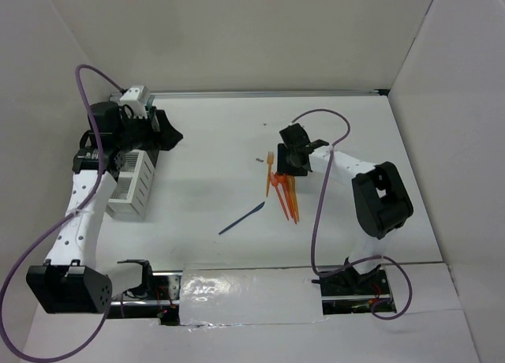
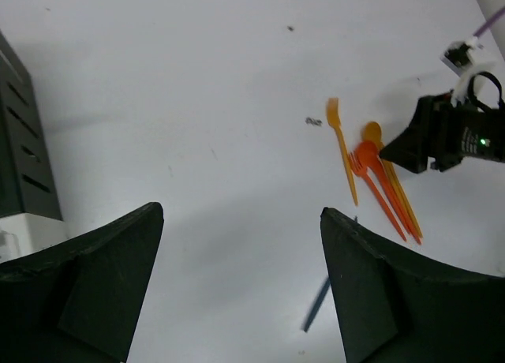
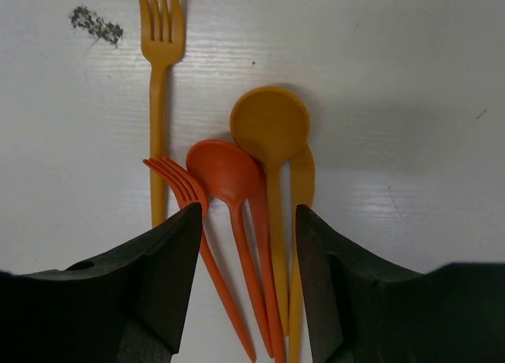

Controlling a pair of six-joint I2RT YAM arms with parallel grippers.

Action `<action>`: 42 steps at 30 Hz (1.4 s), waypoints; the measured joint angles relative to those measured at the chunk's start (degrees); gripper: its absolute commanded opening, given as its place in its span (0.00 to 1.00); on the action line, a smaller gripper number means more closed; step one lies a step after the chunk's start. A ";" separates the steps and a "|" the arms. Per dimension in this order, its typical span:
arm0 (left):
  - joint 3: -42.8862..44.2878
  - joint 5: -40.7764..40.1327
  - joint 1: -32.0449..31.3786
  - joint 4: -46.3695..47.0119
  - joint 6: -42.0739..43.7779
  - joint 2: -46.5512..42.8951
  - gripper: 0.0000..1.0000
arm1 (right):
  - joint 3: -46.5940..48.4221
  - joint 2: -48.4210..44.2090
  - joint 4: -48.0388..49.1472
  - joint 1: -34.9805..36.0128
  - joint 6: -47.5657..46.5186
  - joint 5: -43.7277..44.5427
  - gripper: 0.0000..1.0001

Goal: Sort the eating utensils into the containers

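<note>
The right fingers (image 3: 158, 292) are spread and stand low over the desk (image 1: 213, 142), straddling a bunched cluster of orange utensils. A red-orange spoon (image 3: 229, 174) and a yellow spoon (image 3: 270, 126) lie in the gap with their handles overlapping, and a red-orange fork (image 3: 177, 181) lies at one fingertip. A yellow fork (image 3: 160, 102) lies just outside the gap. The cluster sits between the desk's middle and its right edge. A dark blue knife (image 1: 242, 218) lies apart, closer to the near edge. The left fingers (image 2: 87, 292) are also spread and hold nothing, by the white caddy (image 1: 132, 188) and black bin (image 2: 20, 142) at the left edge. The pieces look light, thin, stiff and slick, and they lie flat. Closing across a handle mid-length seems the surest hold, though neighbours may lift along with it.
</note>
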 measured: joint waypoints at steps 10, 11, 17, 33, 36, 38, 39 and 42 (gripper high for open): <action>-5.42 1.29 -6.91 -4.85 -2.56 -11.10 0.94 | -12.94 -9.49 1.66 -0.15 1.27 -0.42 0.51; -6.32 1.33 -7.13 -5.25 -3.08 -12.52 0.94 | -13.77 -9.84 1.73 -0.15 1.29 -0.39 0.50; -9.51 1.33 -7.80 -8.70 -4.63 -17.49 0.94 | -14.95 -9.90 3.43 -0.15 1.09 -0.37 0.46; -10.40 1.25 -8.02 -10.38 -4.83 -17.09 0.94 | -15.23 -5.64 7.37 -0.15 -0.15 -0.15 0.33; -10.56 1.68 -8.31 -10.32 -4.98 -16.04 0.94 | -15.30 -5.38 8.04 -0.15 -0.52 0.09 0.23; -10.56 2.08 -8.79 -10.21 -5.01 -15.13 0.94 | -15.30 -5.03 8.79 -0.15 -0.61 0.57 0.15; -10.56 2.29 -9.16 -10.05 -4.98 -14.60 0.94 | -15.28 -4.85 9.18 -0.15 -0.63 0.81 0.00; -10.54 2.99 -11.02 -9.90 -5.01 -12.20 0.94 | -15.26 -4.61 10.10 -0.15 -0.81 1.14 0.00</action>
